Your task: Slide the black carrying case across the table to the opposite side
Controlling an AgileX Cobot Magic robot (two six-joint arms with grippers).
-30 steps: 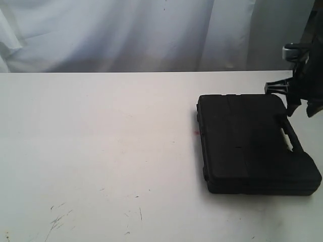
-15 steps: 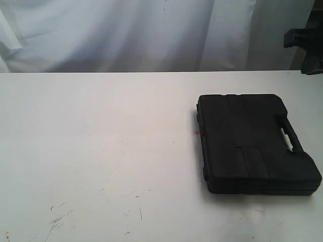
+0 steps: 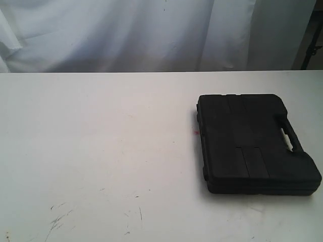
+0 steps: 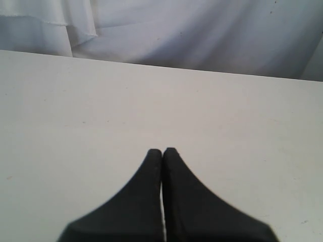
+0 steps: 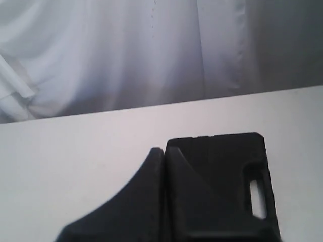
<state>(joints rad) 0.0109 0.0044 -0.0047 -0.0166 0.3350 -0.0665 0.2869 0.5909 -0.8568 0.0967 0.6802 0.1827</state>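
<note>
1. Lying flat on the white counter (image 3: 101, 151), the black carrying case (image 3: 255, 143) sits just right of the pink spot (image 3: 196, 132).
2. Both grippers are closed and empty — left gripper (image 4: 162, 151), right gripper (image 5: 164, 150).
3. Risk: an off-centre push could spin the case instead of sliding it.

No readable text in any view.
The black carrying case (image 3: 252, 143) shows only plain moulded ribs, with no brand, label or number on its lid; the table (image 3: 101, 151) carries black scuff marks and a tiny pink spot (image 3: 195, 133) at the case's 9 o'clock, none forming characters.
</note>
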